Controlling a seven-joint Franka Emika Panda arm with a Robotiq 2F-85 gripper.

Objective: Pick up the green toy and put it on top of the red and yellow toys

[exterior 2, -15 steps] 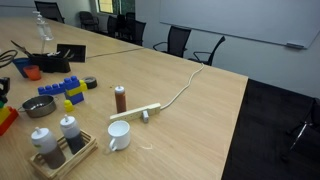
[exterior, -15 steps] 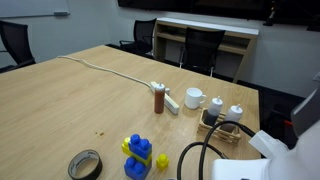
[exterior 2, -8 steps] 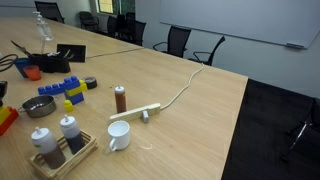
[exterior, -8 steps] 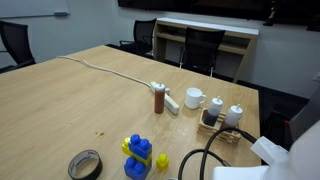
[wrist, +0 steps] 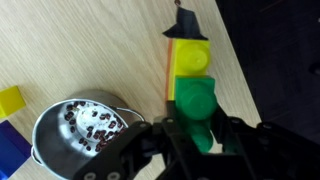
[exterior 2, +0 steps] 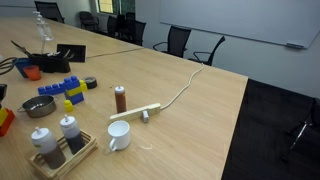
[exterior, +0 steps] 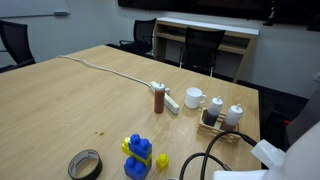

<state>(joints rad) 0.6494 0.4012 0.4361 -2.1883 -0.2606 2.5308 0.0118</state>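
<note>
In the wrist view my gripper (wrist: 198, 135) is shut on the green toy (wrist: 197, 103), a bright green block held between the two black fingers. The green toy lies right against a yellow toy (wrist: 190, 58) with a red-orange edge (wrist: 166, 75) along its side, near the table's edge. A dark pointed piece sits at the far end of the yellow toy. In an exterior view the red and yellow toys (exterior 2: 6, 120) show at the frame's edge; the gripper and green toy are out of frame there.
A metal bowl (wrist: 45, 125) with dark bits stands beside the gripper and also shows in an exterior view (exterior 2: 38, 106). A blue-and-yellow block stack (exterior: 138, 155), tape roll (exterior: 85, 164), brown bottle (exterior: 159, 100), white mug (exterior: 194, 98) and shaker caddy (exterior 2: 62, 145) stand on the table.
The arm's black cable loop has shifted slightly to the right and lower in an exterior view. The objects on the table have not moved.
</note>
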